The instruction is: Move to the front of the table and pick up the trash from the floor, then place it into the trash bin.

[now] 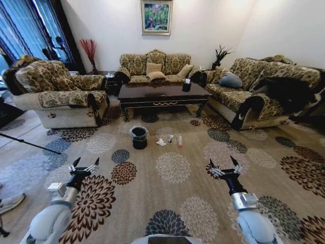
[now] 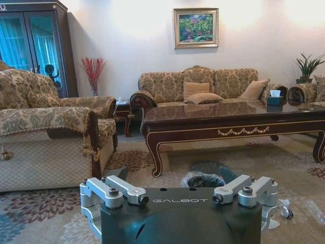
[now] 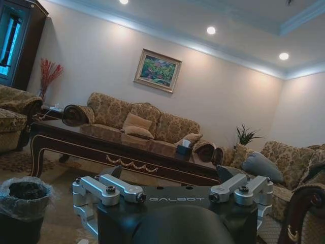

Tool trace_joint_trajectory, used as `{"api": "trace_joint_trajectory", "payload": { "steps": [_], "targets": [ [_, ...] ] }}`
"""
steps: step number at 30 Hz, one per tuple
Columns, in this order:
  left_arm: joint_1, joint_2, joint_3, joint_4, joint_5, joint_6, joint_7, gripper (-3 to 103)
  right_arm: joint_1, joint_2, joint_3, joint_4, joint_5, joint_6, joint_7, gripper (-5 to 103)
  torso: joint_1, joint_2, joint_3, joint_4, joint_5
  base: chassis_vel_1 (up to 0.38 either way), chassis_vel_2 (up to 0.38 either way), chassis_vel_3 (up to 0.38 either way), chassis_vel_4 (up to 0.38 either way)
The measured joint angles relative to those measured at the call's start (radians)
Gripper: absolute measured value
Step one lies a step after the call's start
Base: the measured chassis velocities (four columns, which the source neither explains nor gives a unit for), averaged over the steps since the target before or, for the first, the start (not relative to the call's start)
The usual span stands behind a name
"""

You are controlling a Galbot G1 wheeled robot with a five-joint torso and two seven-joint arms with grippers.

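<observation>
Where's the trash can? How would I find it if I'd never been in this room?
Find the long, glossy dark-brown wooden coffee table in the middle of the sofas. On the flowered beige carpet just in front of it, toward its left end, stands a small round black bin with a clear plastic liner bag folded over its rim. The white crumpled tissue and small clear bottle beside it lie much lower; the bin stands upright.

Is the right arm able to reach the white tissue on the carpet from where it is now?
Probably not: the right claw hangs open well short of the tissue; open carpet lies between.
</observation>
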Motion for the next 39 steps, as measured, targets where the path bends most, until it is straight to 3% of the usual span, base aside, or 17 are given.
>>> {"api": "trace_joint_trajectory", "payload": {
  "steps": [11, 21, 39],
  "targets": [
    [-0.001, -0.005, 0.013, 0.010, 0.005, 0.017, -0.008, 100, 0.018, 0.010, -0.017, -0.023, 0.020, -0.003, 0.005, 100, -0.019, -0.044, -0.025, 0.0000, 0.0000, 0.000, 0.000, 0.000, 0.000],
    [-0.009, -0.022, 0.013, -0.013, 0.073, 0.020, -0.022, 100, 0.029, 0.016, -0.036, -0.052, 0.023, 0.001, 0.014, 100, -0.039, -0.092, -0.053, 0.0000, 0.0001, 0.000, 0.000, 0.000, 0.000],
    [0.004, -0.036, 0.013, -0.005, 0.064, -0.004, -0.016, 100, 0.004, 0.053, -0.029, -0.042, 0.001, 0.005, 0.019, 100, -0.072, -0.167, -0.096, 0.0000, 0.0000, 0.000, 0.000, 0.000, 0.000]
  ]
}}
